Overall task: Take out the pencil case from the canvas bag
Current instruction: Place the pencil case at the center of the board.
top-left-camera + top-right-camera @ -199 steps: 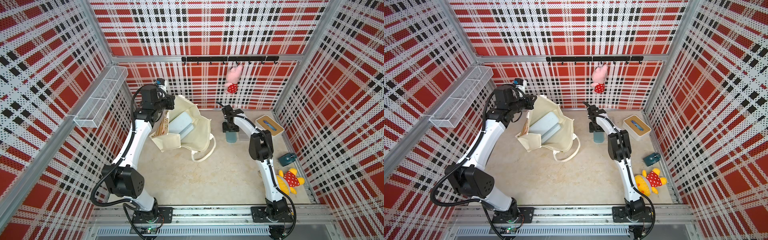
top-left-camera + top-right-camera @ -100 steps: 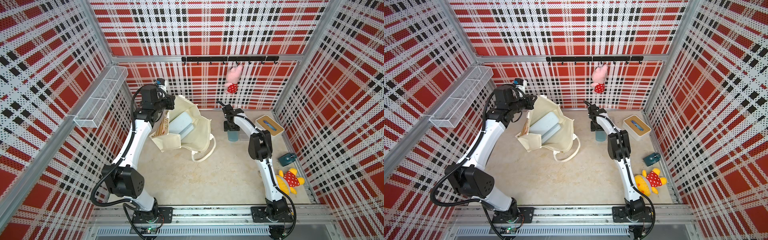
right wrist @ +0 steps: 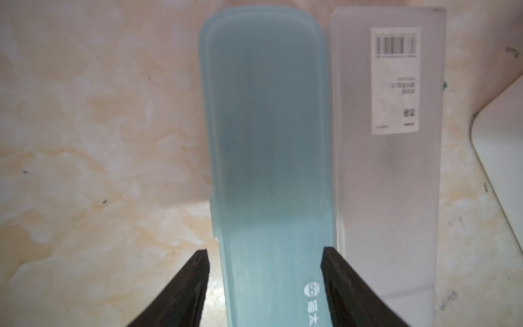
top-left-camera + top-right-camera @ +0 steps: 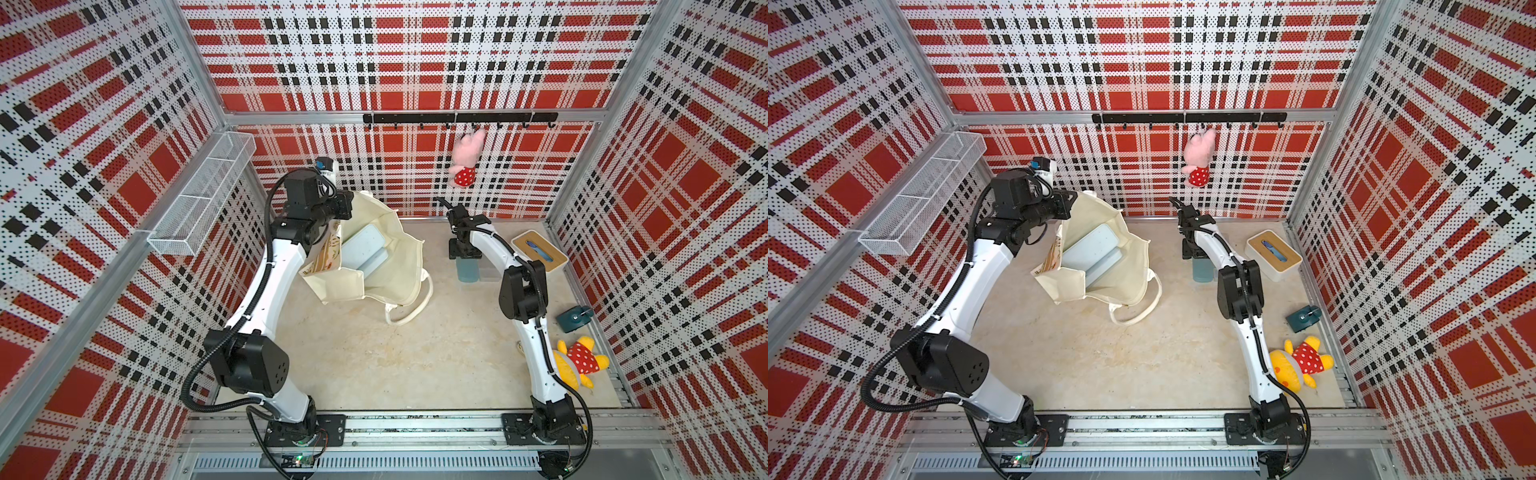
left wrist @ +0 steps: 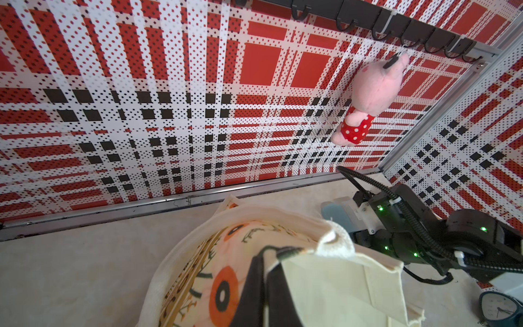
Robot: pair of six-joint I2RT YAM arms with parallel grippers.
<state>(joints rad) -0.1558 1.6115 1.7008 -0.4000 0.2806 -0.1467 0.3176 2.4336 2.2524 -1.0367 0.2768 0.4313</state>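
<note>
straddling the pencil case (image 3: 266,113) on the counter (image 4: 374,353) right of the canvas bag (image 4: 397,253), the open right claw (image 3: 266,252) could drag it into the frosted case (image 3: 396,175) beside on lifting, while the left claw (image 5: 267,260) clamps the bag's rim.

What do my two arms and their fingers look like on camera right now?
Both the left arm and right arm have white curved links with black joint housings, black corrugated cables alongside. The fingers are black and ribbed. Green lights dot the right wrist.
</note>
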